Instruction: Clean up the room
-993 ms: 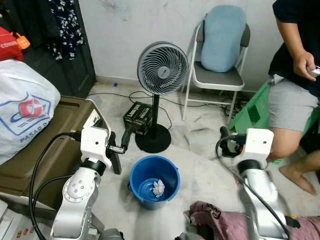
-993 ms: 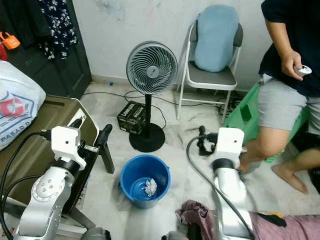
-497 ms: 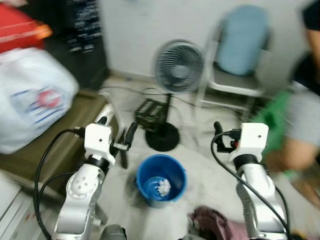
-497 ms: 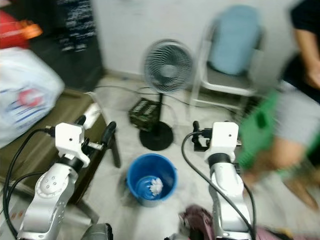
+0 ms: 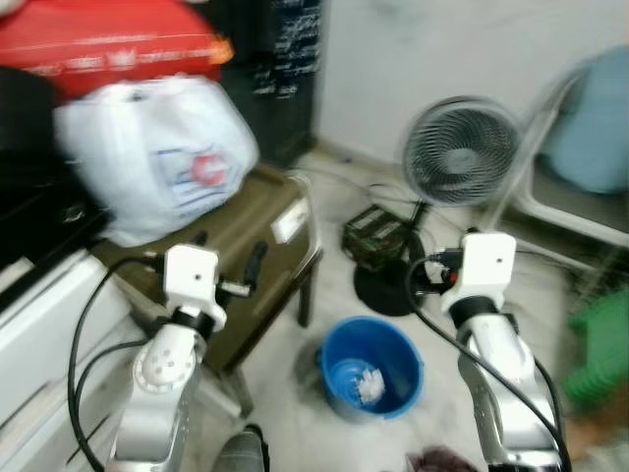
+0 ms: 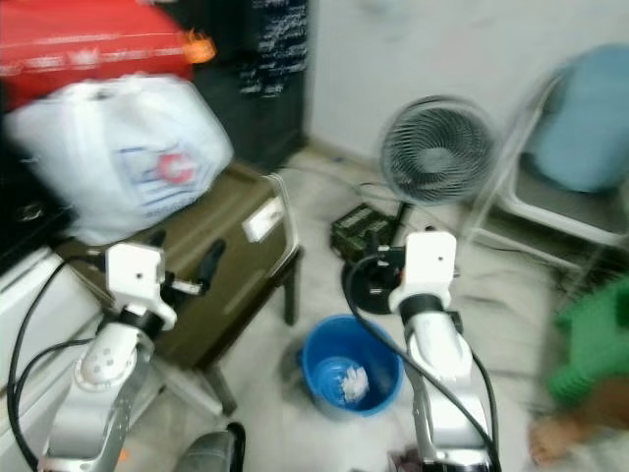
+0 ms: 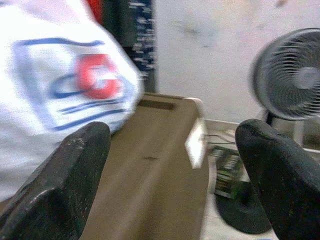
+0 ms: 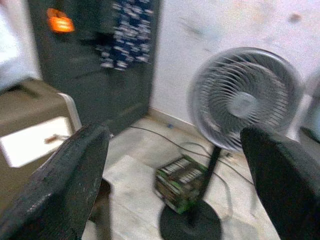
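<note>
A blue bucket [image 5: 371,366] stands on the pale marble floor [image 5: 295,413] between the robot's two raised arms, nearer the right one, with a crumpled white scrap [image 5: 369,383] lying in its bottom. Both head views are smeared by motion, so edges are soft and small print cannot be read. Just behind the bucket is the round black base of a standing fan [image 5: 462,155], and beside that base lies a dark box [image 5: 371,234] with green markings whose lettering is unreadable. To the robot's left of the bucket sits an olive-brown case [image 5: 246,246] on thin legs, and a white plastic bag [image 5: 157,167] with a red and blue logo rests on its far part, with a red bag [image 5: 98,44] above it, cut off by the frame's top. At the right edge a folding chair with a pale blue cushion [image 5: 590,128] is partly cut off, and a green blur [image 5: 600,344] below it cannot be identified. The left gripper [image 7: 170,175] is held up in front of the case, its fingers spread wide with nothing between them. The right gripper [image 8: 175,190] is raised toward the fan, its fingers likewise wide apart and empty.
</note>
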Available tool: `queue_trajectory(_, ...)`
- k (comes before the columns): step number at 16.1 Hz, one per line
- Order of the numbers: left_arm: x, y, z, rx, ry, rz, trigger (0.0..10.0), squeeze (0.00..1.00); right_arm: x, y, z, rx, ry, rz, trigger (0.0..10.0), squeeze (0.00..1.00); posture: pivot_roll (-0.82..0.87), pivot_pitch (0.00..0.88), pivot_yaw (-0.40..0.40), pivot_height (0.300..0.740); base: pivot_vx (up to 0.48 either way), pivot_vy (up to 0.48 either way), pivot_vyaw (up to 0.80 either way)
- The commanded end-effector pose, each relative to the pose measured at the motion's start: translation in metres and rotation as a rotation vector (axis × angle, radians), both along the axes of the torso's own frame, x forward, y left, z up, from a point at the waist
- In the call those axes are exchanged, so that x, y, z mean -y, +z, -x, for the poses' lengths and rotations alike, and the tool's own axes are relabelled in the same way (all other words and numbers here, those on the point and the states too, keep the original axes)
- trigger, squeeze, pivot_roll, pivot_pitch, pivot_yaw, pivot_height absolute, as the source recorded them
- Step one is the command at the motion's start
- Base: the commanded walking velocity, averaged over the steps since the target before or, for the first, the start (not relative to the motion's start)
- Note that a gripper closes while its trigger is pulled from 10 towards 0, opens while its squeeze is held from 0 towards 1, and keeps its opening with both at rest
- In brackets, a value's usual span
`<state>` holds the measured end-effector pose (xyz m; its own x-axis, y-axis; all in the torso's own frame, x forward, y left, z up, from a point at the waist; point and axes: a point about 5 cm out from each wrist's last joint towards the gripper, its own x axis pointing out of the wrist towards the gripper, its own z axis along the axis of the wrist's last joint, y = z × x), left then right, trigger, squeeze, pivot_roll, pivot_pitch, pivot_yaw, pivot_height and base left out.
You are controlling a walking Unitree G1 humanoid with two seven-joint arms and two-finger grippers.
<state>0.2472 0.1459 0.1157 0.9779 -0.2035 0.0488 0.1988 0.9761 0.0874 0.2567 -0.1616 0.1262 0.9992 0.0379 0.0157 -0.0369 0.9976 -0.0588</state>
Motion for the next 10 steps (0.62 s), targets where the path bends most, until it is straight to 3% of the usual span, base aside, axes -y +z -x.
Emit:
queue_trajectory(1,-0.0072,0.0019,0.0,0.021,0.049,-0.04,10.0,0.0,-0.0029,0.003,0.0014,0.019,0.031,-0.002,10.0,0.0,-0.05,0.009,-0.062,0.74,0.0,0.0,0.8)
queue_trajectory(3,-0.0143,-0.0012,-0.0003,0.003,0.083,-0.036,10.0,0.0,-0.007,0.0007,0.0076,0.018,0.075,-0.001,10.0,0.0,-0.05,0.007,-0.063,0.74,0.0,0.0,0.8)
queue_trajectory(10,-0.0126,0.0014,-0.0015,0.012,0.083,-0.03,10.0,0.0,-0.0114,0.0018,0.0049,0.03,0.105,0.001,10.0,0.0,-0.05,0.01,-0.06,0.74,0.0,0.0,0.8)
